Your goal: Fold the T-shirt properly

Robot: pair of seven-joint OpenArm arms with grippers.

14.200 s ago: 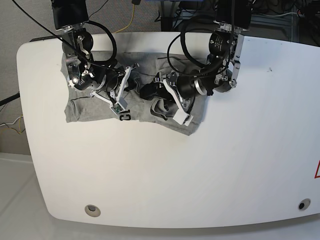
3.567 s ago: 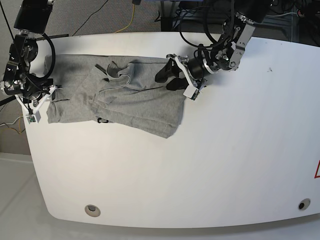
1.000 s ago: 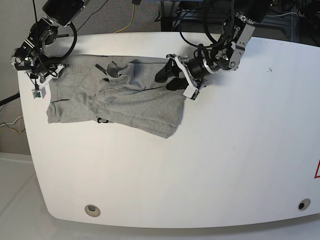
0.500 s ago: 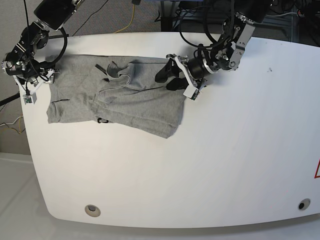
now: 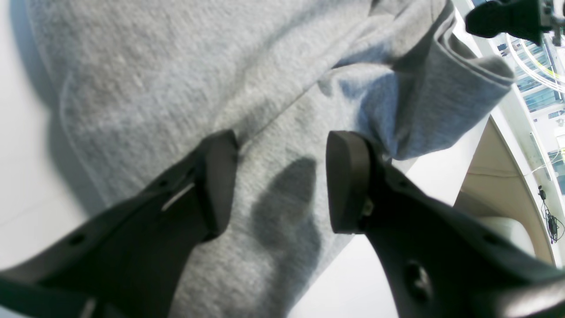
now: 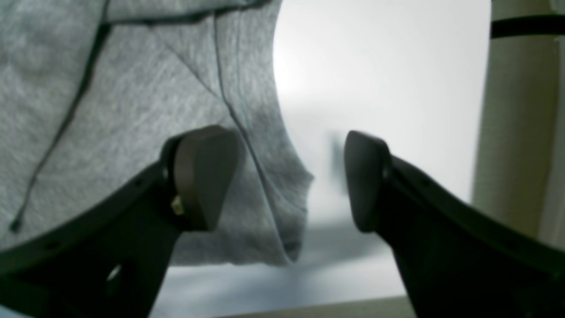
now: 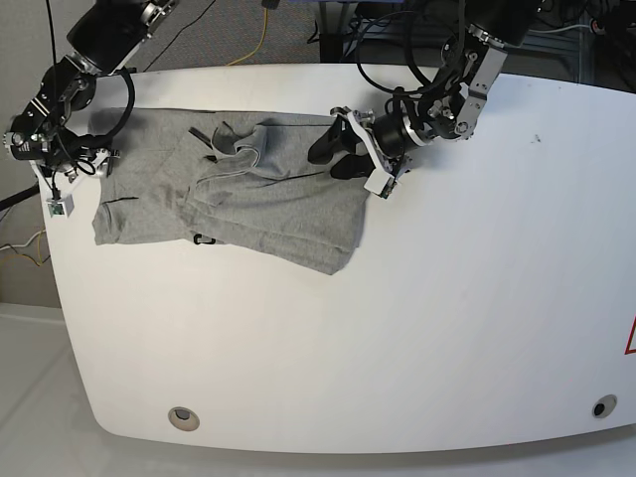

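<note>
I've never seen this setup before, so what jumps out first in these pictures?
A rumpled grey T-shirt sprawls across the far left part of the white table. The left claw hovers open at the shirt's right edge, its pads straddling cloth in the wrist view. The right claw hangs open at the shirt's left edge, by the table's rim.

Right gripper [image 7: 62, 189] lower, beside T-shirt [image 7: 238, 194]
</note>
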